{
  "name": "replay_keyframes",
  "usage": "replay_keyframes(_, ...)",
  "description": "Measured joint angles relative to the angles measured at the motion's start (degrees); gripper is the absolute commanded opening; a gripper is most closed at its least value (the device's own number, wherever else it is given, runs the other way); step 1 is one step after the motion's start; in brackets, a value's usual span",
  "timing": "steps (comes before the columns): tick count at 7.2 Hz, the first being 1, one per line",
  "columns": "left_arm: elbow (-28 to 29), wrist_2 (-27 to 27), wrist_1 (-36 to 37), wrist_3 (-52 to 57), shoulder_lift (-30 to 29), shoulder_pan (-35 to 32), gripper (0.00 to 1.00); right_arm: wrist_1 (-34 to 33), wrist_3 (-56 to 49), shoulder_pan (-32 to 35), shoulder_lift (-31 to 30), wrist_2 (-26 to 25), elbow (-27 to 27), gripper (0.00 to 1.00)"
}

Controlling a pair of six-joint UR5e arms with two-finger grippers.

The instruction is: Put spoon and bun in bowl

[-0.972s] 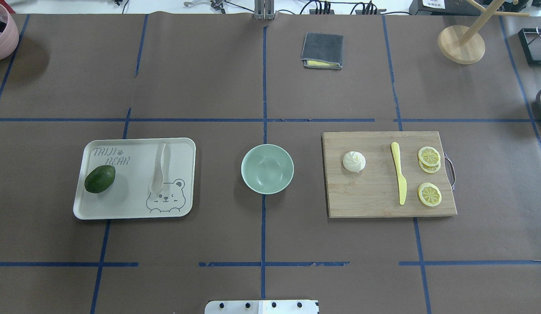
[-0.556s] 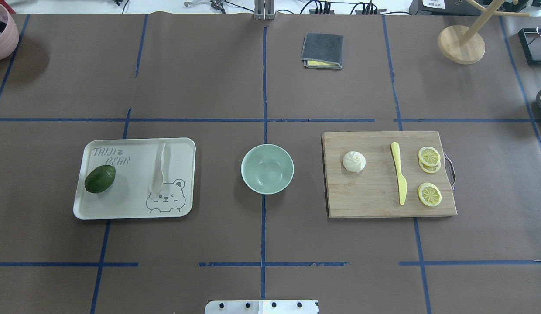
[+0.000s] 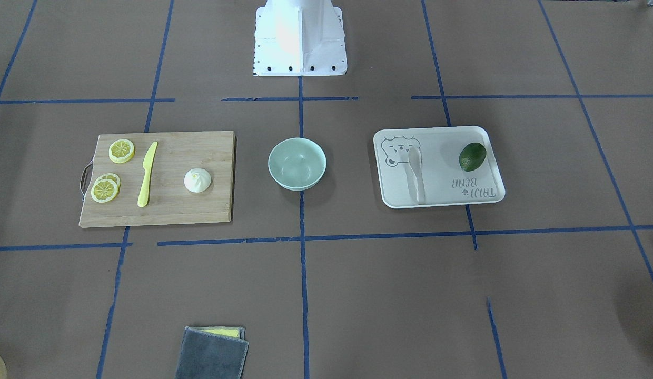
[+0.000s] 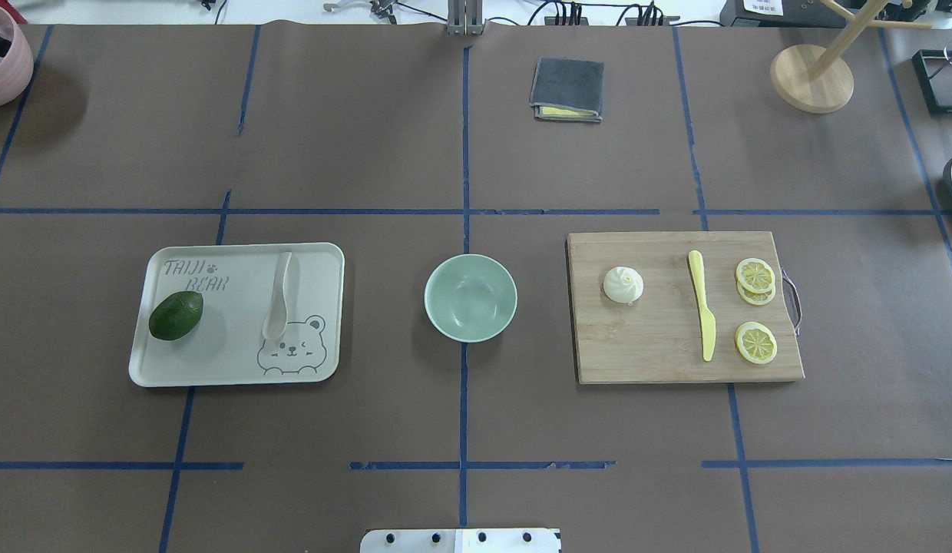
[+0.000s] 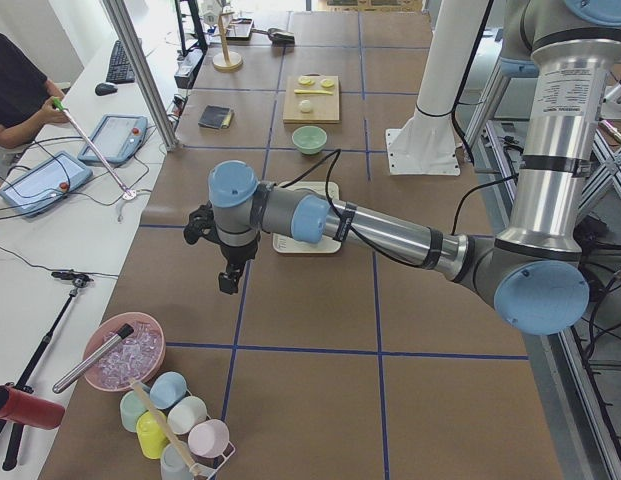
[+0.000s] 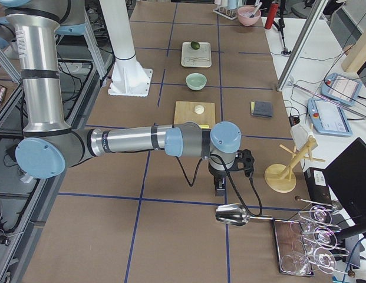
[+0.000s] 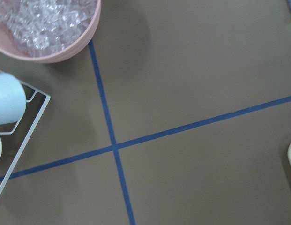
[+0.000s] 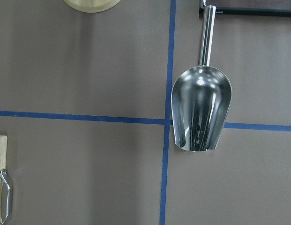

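The off-white spoon [image 4: 279, 296] lies on a cream bear tray [image 4: 230, 361] at the left. The white pleated bun [image 4: 623, 285] sits on a wooden cutting board [image 4: 652, 346] at the right. The mint-green bowl [image 4: 470, 297] stands empty between them. No gripper shows in the overhead or front views. My left gripper [image 5: 227, 280] hangs over the table's left side, near the tray. My right gripper [image 6: 220, 188] hangs over the right end beyond the board. I cannot tell whether either is open or shut.
An avocado [image 4: 176, 315] lies on the tray. A yellow knife [image 4: 702, 307] and lemon slices [image 4: 755, 275] lie on the board. A grey cloth [image 4: 567, 89] lies at the far side. A metal scoop [image 8: 201, 110] and a pink ice bowl [image 7: 47, 23] lie under the wrists.
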Motion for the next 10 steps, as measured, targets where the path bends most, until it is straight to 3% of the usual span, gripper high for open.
replay_keyframes(4,-3.3,2.96,-9.57,-25.4,-3.29,13.49,1.0,-0.01,1.75,-0.46,1.76,1.49,0.39,1.0)
replay_keyframes(7,-2.88,14.87,-18.35,-47.31,-4.79,28.71,0.96,0.21,6.78,-1.7,1.67,2.48,1.97,1.0)
replay_keyframes(10,2.21,24.89,-22.25,-58.9,-8.71,39.92,0.89,0.3,14.93,-5.44,1.63,2.55,5.85,1.0)
